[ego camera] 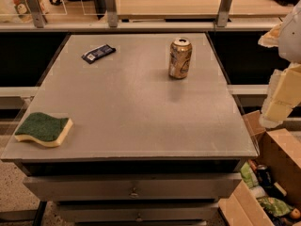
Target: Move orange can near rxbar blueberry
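The orange can [180, 58] stands upright on the grey table [131, 121], toward the far right. The rxbar blueberry [98, 53] lies flat near the far left of the table, well apart from the can. My gripper [278, 102] hangs at the right edge of the view, off the table's right side and away from both things. It holds nothing that I can see.
A green and yellow sponge [43, 129] lies at the table's front left. A cardboard box [268, 182] with a dark can and other items sits on the floor at the front right. A rail with posts [110, 8] runs behind the table.
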### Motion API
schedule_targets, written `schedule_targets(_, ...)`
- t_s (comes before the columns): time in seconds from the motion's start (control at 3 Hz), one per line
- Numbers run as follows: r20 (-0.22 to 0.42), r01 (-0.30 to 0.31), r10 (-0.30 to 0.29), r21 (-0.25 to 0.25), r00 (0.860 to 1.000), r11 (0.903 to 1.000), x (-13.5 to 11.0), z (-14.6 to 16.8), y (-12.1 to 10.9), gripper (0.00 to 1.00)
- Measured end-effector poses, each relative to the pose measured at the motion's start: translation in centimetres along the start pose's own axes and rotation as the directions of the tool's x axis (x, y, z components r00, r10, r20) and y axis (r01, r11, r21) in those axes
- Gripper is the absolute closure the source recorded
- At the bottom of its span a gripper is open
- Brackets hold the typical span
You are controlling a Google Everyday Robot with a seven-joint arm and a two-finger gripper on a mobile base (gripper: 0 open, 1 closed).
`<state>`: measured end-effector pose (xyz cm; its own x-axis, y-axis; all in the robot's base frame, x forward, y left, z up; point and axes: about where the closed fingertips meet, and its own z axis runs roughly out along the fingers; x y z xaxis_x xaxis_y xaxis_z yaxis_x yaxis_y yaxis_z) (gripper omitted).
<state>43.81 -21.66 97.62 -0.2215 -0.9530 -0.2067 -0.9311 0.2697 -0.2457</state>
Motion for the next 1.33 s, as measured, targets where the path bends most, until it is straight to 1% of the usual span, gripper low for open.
schedule_targets(0.33,0.0,0.0,0.0,0.0,1.0,1.0,0.0,0.0,0.0,0.0)
schedule_targets(0.67,0.046,0.001,-0.003,0.033,0.999,0.9995,-0.5,0.6,-0.8,0.0)
schedule_targets(1.0,0.151,0.016,-0.027,0.073,0.988,0.9972,-2.3,2.6,-3.1,0.0)
schedule_targets(1.33,0.291,0.019,-0.039,0.073,0.956,0.9971,-4.3,5.6,-6.3,0.0)
